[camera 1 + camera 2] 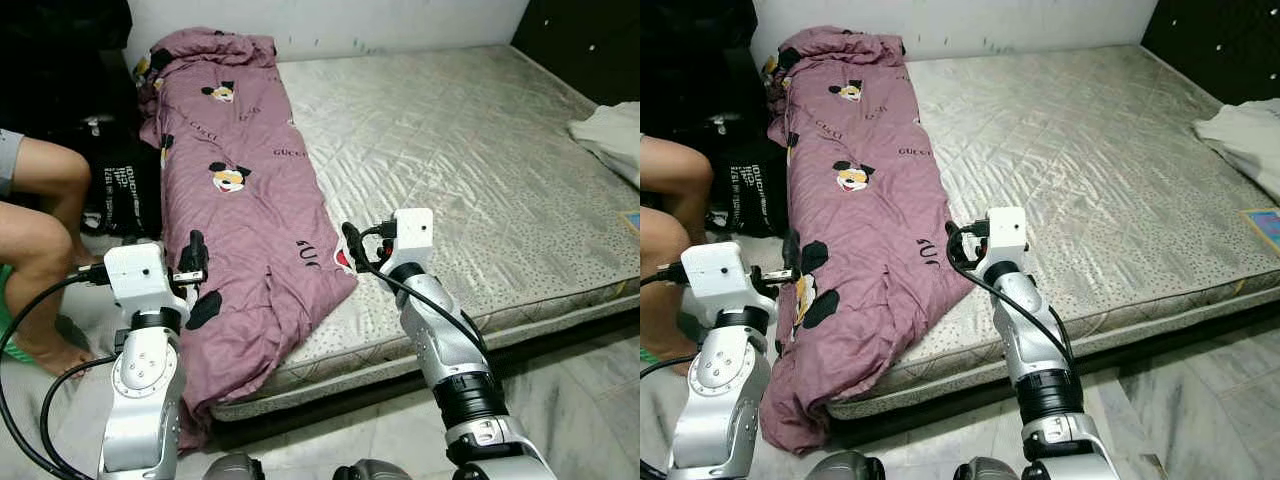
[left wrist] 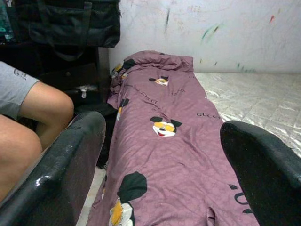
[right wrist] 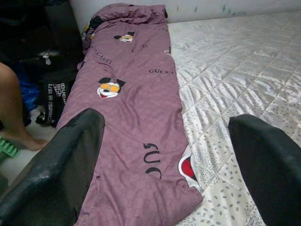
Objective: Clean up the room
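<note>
The purple quilt (image 1: 240, 200) covers the left strip of the mattress (image 1: 470, 150) and spills over its near edge. To its right the mattress lies bare as far as a white cloth (image 1: 610, 135) at the far right. A person's legs (image 1: 45, 230) and a black bag (image 1: 125, 190) crowd the left side.

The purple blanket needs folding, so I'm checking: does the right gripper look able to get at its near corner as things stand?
Probably yes. The right gripper hangs open high up, just to the right of the purple blanket where its near corner lies on the mattress, and nothing stands between them.
</note>
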